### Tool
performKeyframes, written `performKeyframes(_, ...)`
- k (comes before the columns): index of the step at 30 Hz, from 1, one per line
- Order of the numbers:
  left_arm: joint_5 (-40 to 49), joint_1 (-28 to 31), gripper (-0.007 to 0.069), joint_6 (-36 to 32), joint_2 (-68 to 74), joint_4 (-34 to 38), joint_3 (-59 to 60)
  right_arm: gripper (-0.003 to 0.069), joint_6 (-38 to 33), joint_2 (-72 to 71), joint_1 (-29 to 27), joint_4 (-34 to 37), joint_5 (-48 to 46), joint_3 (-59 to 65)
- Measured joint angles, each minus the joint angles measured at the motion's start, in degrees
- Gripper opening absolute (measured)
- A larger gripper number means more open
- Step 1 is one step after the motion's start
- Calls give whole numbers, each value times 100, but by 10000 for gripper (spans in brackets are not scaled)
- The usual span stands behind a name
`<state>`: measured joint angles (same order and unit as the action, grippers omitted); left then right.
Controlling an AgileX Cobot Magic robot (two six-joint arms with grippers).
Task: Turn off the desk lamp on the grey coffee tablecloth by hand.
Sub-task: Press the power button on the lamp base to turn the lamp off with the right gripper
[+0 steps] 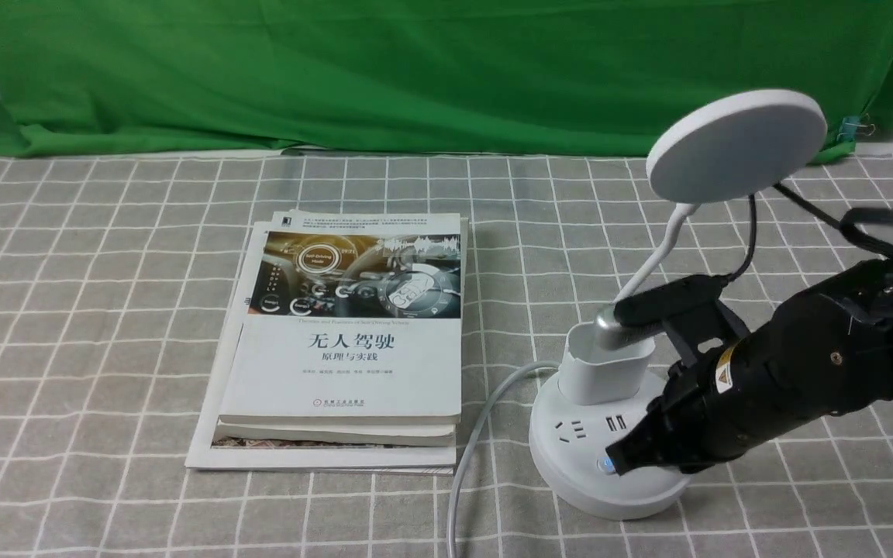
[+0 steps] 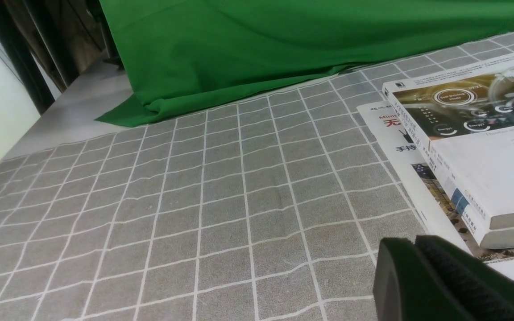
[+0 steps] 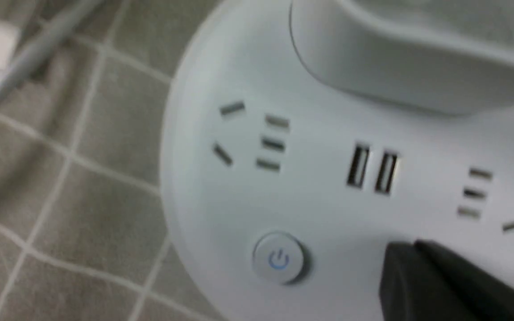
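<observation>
The white desk lamp (image 1: 733,143) stands at the right on the grey coffee tablecloth (image 1: 105,310), with a disc head, a bendy neck, a cup holder (image 1: 601,364) and a round base (image 1: 570,457). My right gripper (image 1: 618,463) is shut, its pointed tip down on the base by a blue-lit button (image 1: 607,466). In the right wrist view the shut tip (image 3: 411,254) sits just beside the power button (image 3: 278,258), apart from it, below the USB sockets (image 3: 372,170). My left gripper (image 2: 411,247) is shut and empty, well above the cloth (image 2: 194,200) near the books.
A stack of books (image 1: 353,341) lies in the middle of the cloth, also in the left wrist view (image 2: 475,156). A white cable (image 1: 477,434) runs from the lamp base toward the front edge. A green backdrop cloth (image 1: 415,70) hangs behind.
</observation>
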<state>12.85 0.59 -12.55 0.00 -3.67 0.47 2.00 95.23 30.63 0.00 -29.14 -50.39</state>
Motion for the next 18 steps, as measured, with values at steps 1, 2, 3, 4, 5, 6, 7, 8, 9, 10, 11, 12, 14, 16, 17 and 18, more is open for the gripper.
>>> performKeyframes(1, 0, 0, 19, 0, 0, 0, 0, 36, 0, 26, 0, 0, 32, 0)
performKeyframes(2, 0, 0, 19, 0, 0, 0, 0, 37, 6, 32, 0, 0, 52, 0)
performKeyframes(3, 0, 0, 19, 0, -5, 0, 0, 38, 11, 57, 0, 0, 155, 13)
performKeyframes(4, 0, 0, 19, -5, 0, 0, 0, 39, 18, 65, 0, 0, 225, 4)
performKeyframes(5, 0, 0, 19, -5, -5, 0, 0, 38, 35, 65, 0, 0, 275, 11)
performKeyframes(6, 0, 0, 19, 0, -5, 0, 0, 38, 41, 22, 0, 0, 298, 16)
performKeyframes(7, 0, 0, 19, 1, 0, 0, 0, 38, 56, -20, 0, 0, 311, 31)
performKeyframes(8, 0, 0, 19, 1, 0, 0, 0, 38, 62, -64, 0, 0, 300, 51)
performKeyframes(9, 0, 0, 19, 1, 0, 0, 0, 38, 92, -121, 0, 0, 268, 84)
performKeyframes(10, 0, 0, 19, 1, 0, 0, 0, 38, 92, -121, 0, 0, 268, 84)
performKeyframes(11, 0, 0, 19, 1, -5, 0, 0, 38, 137, -239, 0, 0, 168, 138)
performKeyframes(12, 0, 0, 19, 1, 0, 0, 0, 38, 154, -323, 0, 0, 82, 167)
performKeyframes(14, 0, 0, 19, 1, 0, 0, 0, 38, 169, -498, 0, 0, 1, 182)
performKeyframes(16, 0, 0, 19, 1, 0, 0, 0, 38, 181, -643, 0, 0, 88, 182)
performKeyframes(17, 0, 0, 19, 1, 0, 0, 0, 38, 158, -708, 0, 0, 191, 182)
performKeyframes(18, 0, 0, 19, 1, 0, 0, 0, 38, 157, -722, 0, 0, 190, 182)
